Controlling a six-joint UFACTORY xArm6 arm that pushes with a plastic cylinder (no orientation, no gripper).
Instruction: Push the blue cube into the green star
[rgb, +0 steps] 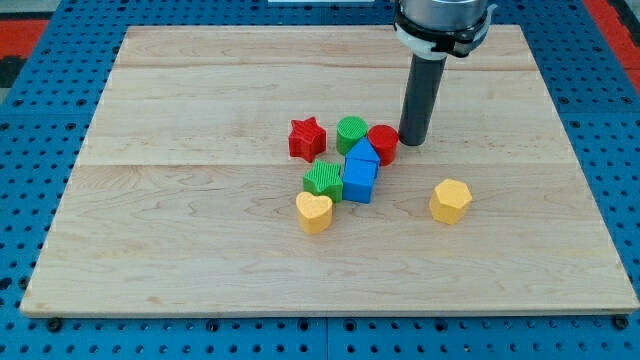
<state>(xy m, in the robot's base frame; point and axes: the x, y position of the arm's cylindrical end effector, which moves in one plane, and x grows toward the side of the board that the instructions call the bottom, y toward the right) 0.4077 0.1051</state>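
The blue cube (359, 182) sits near the board's middle, its left side touching the green star (323, 180). A second blue block (363, 153) stands just above the cube, touching it. My tip (413, 141) is down on the board at the right of the red cylinder (383, 143), close to it or touching it. It is above and to the right of the blue cube.
A green cylinder (352, 133) and a red star (307, 138) lie above the green star. A yellow heart (314, 212) sits just below the green star. A yellow hexagon (450, 200) lies apart at the right. The wooden board (160, 240) rests on a blue pegboard.
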